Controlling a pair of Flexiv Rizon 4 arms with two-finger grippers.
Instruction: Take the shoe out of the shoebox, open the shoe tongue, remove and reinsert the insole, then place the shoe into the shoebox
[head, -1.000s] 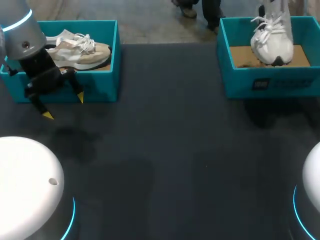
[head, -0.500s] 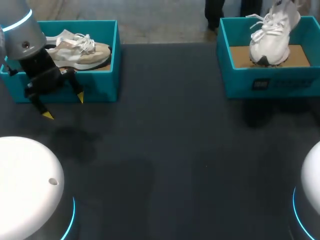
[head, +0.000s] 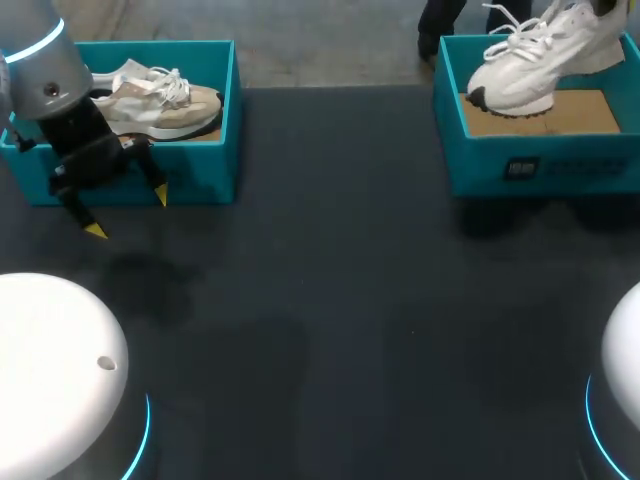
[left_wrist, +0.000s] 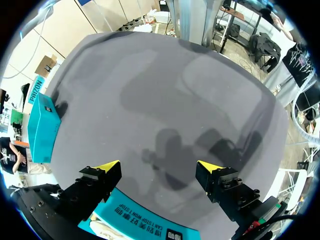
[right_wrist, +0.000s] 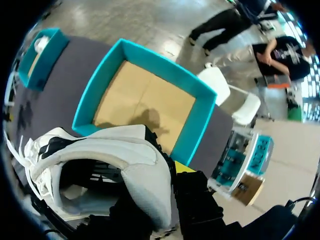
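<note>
The right hand (right_wrist: 171, 175) grips the white shoe (head: 530, 62) by its heel collar. The shoe, toe-down a second ago, now hangs nearly level above the far-right shoebox (head: 540, 165), turning in line with it to go back in. The left hand (head: 128, 212) stays wide open beside the far-left box (head: 200, 180).

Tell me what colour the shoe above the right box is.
The shoe is white, dark at the toe; clearest in head view.

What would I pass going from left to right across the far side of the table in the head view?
The beige shoe in its shoebox → bare table → the white shoe over the other shoebox.
</note>
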